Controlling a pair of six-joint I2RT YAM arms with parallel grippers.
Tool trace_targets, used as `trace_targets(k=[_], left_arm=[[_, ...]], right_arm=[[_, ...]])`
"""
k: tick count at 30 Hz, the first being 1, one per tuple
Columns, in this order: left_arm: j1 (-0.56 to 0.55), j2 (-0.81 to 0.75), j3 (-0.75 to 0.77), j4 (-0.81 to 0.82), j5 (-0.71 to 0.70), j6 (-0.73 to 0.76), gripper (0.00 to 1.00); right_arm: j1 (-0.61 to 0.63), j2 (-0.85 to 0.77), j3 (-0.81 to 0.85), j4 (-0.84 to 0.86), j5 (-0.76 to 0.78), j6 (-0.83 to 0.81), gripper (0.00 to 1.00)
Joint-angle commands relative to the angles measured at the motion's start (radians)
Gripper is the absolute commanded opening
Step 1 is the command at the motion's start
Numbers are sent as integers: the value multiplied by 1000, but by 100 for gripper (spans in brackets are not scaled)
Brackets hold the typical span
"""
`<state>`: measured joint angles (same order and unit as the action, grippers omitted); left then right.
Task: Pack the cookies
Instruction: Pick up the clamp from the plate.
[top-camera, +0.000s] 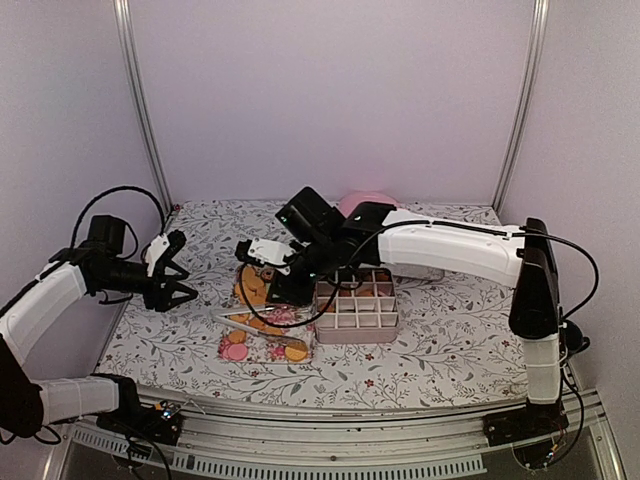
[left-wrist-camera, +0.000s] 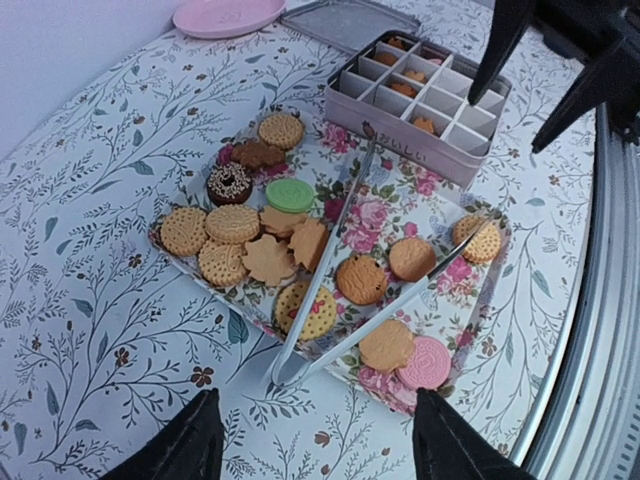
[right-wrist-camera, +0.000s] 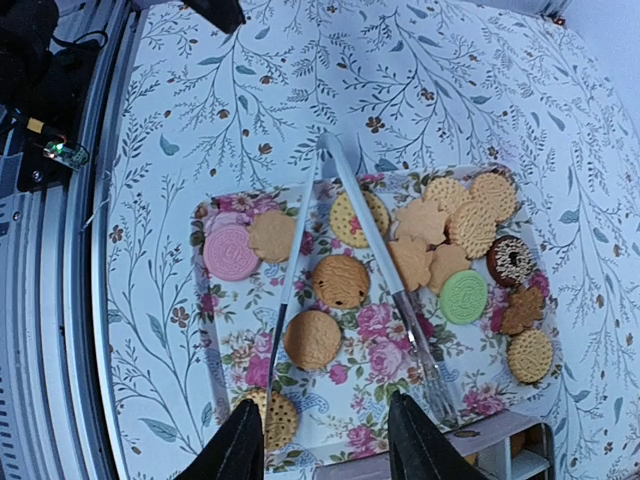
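Observation:
The cookies (left-wrist-camera: 270, 240) lie spread on a floral tray (left-wrist-camera: 440, 285): mostly golden ones, plus a green one (left-wrist-camera: 290, 194), a pink one (left-wrist-camera: 425, 362) and a chocolate ring (left-wrist-camera: 229, 183). Clear tongs (left-wrist-camera: 340, 255) rest across them. A few more cookies sit in cells of the divided box (left-wrist-camera: 455, 135) to the right of the tray. My right gripper (right-wrist-camera: 325, 450) hovers open over the tray's box-side end (right-wrist-camera: 400, 390) with nothing between its fingers. My left gripper (left-wrist-camera: 312, 450) hangs open above the tablecloth, just short of the tray's left edge. Seen from above, the left gripper (top-camera: 185, 268) is left of the tray (top-camera: 262, 345).
A pink plate (left-wrist-camera: 228, 15) and a grey tin lid (left-wrist-camera: 348, 20) lie at the back of the table beyond the box. The right arm (top-camera: 450, 250) reaches across over the box (top-camera: 357, 322). The metal table rail (top-camera: 330, 415) runs along the near edge.

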<state>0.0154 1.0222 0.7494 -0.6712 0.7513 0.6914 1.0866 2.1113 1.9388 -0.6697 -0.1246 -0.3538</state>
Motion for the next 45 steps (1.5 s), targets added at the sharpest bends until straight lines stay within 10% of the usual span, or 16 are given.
trace_targets(k=[1, 23, 31, 45], left_arm=[[10, -1, 28, -2, 13, -5, 66], [9, 4, 56, 4, 11, -18, 66], [9, 1, 56, 4, 5, -18, 66], [9, -9, 86, -8, 32, -38, 67]], right_arm=[[7, 22, -57, -94, -119, 61, 45], [25, 136, -104, -108, -118, 94, 31], [25, 112, -125, -56, -118, 114, 0], [25, -29, -205, 69, -110, 174, 0]])
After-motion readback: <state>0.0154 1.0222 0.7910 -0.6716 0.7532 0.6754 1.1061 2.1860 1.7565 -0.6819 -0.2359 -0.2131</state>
